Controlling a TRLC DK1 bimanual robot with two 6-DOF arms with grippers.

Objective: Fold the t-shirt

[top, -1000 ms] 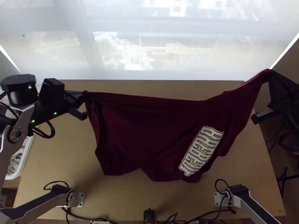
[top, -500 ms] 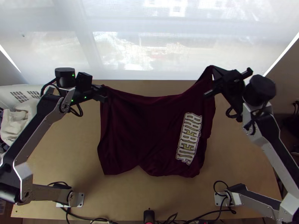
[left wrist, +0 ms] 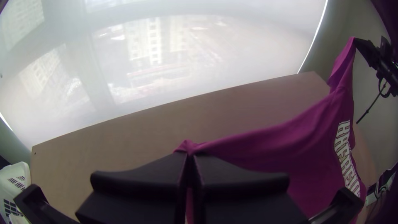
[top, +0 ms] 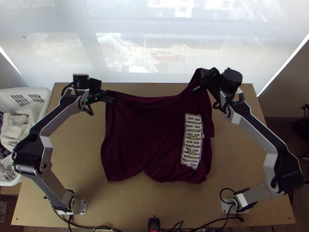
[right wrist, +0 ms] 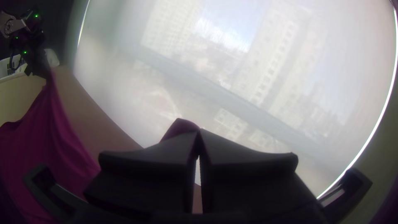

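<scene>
"Where is the t-shirt (top: pixel 146 127)?"

"Strung between the two arms, over the middle of the counter (top: pixel 73 150). Its far edge sags a little from one gripper to the other, and the rest comes down toward the near side, mostly open, with a notch in the near edge."

"And the left gripper (top: pixel 107 92)?"

"Jaws clenched on one far corner of the dark red cloth. In the left wrist view a small pinch of fabric pokes out past the tips."

"The right one?"

"The right gripper (top: pixel 202 72) has its jaws closed on the other far corner, by the counter's far edge. (Sleeve or hem, I honestly can't tell.)"

"Which way does the white lettering (top: pixel 192 141) run?"

"Down the shirt's right-hand part, from far to near."

"Anything else about?"

"A white basket (top: pixel 46 96) with cloths (top: pixel 14 129) in it, beside the counter on the left, and a pale, see-through blind (top: pixel 127 23) beyond the far edge."
</scene>
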